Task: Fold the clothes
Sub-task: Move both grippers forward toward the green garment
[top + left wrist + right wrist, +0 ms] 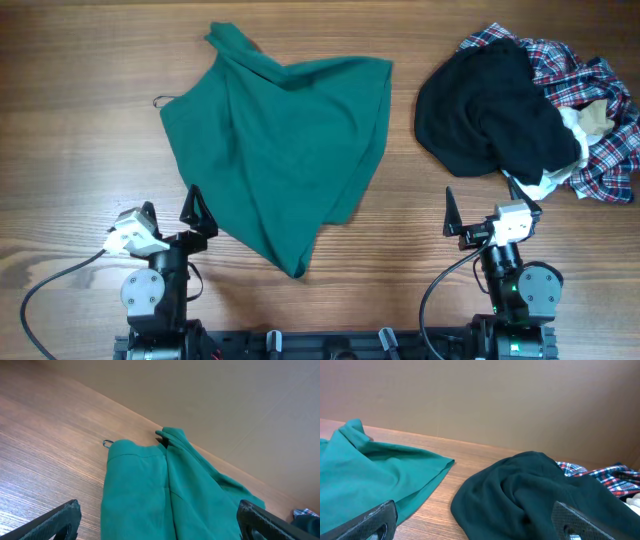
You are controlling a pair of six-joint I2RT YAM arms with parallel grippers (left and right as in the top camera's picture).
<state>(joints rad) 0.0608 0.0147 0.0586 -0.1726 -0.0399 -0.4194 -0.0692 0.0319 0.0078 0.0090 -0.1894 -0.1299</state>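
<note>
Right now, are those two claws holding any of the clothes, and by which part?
Nothing is held. The left gripper and right gripper both stand open, and the green garment lies loose on the table.

Dark green garment [280, 150], thin and soft, lies loosely spread on the wooden table, left of centre. Rumpled, with long creases down its middle. One bunched corner points away at the far edge; a narrow tip points toward the near edge.

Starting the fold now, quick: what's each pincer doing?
Left pincer: open, holding nothing, with the green garment ahead of it.
Right pincer: open, holding nothing.
</note>
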